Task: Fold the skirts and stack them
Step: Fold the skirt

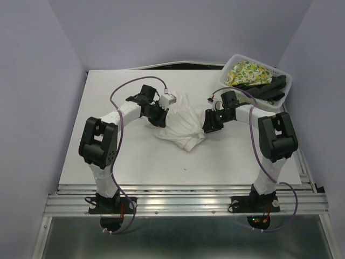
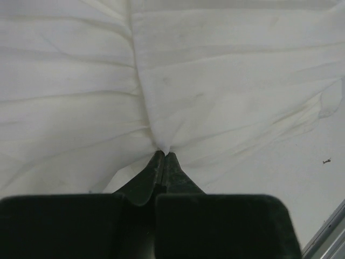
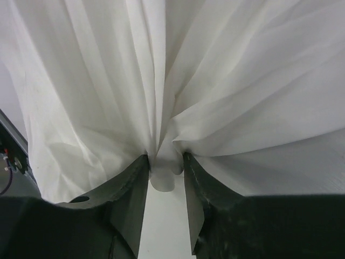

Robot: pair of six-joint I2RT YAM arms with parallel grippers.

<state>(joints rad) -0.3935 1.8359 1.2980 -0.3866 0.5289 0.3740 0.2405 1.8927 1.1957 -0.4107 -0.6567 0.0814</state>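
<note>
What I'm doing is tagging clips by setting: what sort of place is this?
Probably a robotics lab cell, not a home: left arm and right arm bolted to a metal rail, plain walls boxing in a white table, and a basket holding a lemon-print skirt.

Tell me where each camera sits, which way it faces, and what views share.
Top external: above and behind both arms, looking down on the table, the white skirt and the basket.
Left wrist: on the left arm, looking along the left gripper, shut on a pinch of the white skirt.
Right wrist: on the right arm, looking along the right gripper, jaws pinching a bunch of that skirt.
Shared: the white skirt, in all three.
</note>
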